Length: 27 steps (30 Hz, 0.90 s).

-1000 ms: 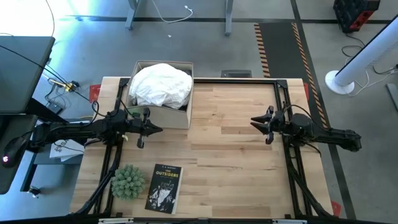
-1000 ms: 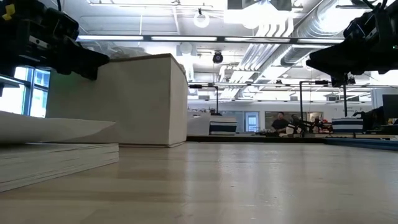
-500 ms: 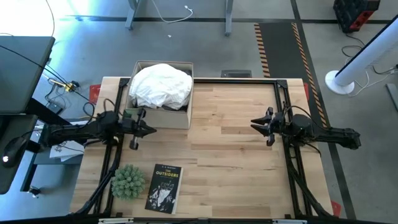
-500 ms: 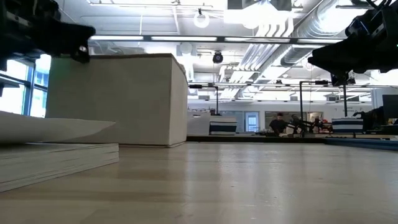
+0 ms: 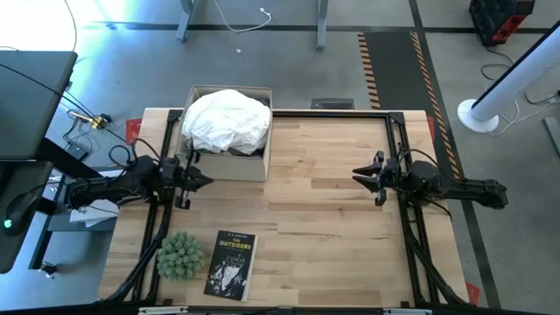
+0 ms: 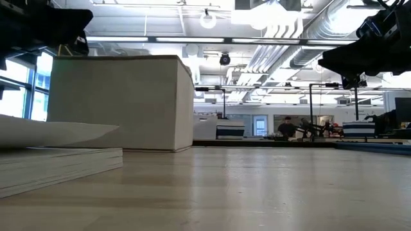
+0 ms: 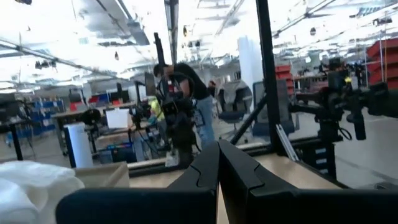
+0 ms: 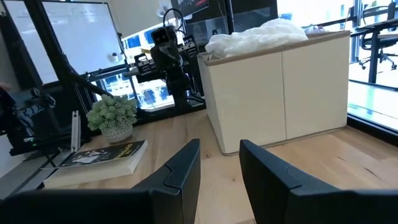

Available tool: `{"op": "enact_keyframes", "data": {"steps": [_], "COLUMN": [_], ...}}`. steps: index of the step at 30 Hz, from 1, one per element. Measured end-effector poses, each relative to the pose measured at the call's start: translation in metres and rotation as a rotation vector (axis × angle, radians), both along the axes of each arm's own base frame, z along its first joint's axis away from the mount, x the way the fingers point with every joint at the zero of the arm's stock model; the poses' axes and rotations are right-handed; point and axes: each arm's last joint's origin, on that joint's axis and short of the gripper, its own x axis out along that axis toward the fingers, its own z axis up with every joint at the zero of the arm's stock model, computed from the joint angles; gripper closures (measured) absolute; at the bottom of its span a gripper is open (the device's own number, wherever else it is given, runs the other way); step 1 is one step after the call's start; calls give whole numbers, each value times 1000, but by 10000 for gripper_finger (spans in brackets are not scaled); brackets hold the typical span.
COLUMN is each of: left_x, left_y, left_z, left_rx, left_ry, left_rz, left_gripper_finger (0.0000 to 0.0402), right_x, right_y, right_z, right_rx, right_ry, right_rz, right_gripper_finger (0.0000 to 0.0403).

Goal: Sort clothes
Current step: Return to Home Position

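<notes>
A white garment (image 5: 226, 121) is heaped in the tan cardboard box (image 5: 252, 166) at the table's far left, and the heap rises above the rim. A dark garment (image 5: 238, 150) shows under it at the box's near side. The white garment also shows in the right wrist view (image 8: 261, 34) and in the left wrist view (image 7: 25, 186). My left gripper (image 5: 205, 180) is shut and empty, in the air just near of the box's near left corner. My right gripper (image 5: 355, 174) is open and empty above the table's right half, pointing toward the box.
A paperback book (image 5: 231, 264) and a small green potted plant (image 5: 179, 255) stand near the table's front left. Bare wood lies between the two grippers. A person (image 7: 189, 93) stands in the room beyond the table.
My left gripper has drawn back toward the table's left edge, away from the front of the box, and has risen. My right gripper has kept still. The clothes have not moved.
</notes>
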Motion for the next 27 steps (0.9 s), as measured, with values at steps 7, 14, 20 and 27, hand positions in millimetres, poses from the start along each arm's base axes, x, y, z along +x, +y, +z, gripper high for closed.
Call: {"op": "enact_keyframes", "data": {"steps": [7, 14, 20, 27], "left_x": [0, 0, 1, 3], "left_y": [0, 0, 0, 3], "left_z": [0, -1, -2, -11], "left_rx": [-1, -1, 39, 40], "left_ry": [5, 14, 16, 110], "left_rz": [1, 1, 23, 93], "left_gripper_finger": [401, 401, 401, 401], "right_x": [0, 0, 0, 0], "right_y": [0, 0, 0, 0], "right_z": [0, 0, 0, 0], "right_rx": [0, -79, -135, -222], "right_ry": [2, 11, 19, 30], "right_rz": [2, 1, -1, -2], "right_gripper_finger": [295, 295, 295, 295]}}
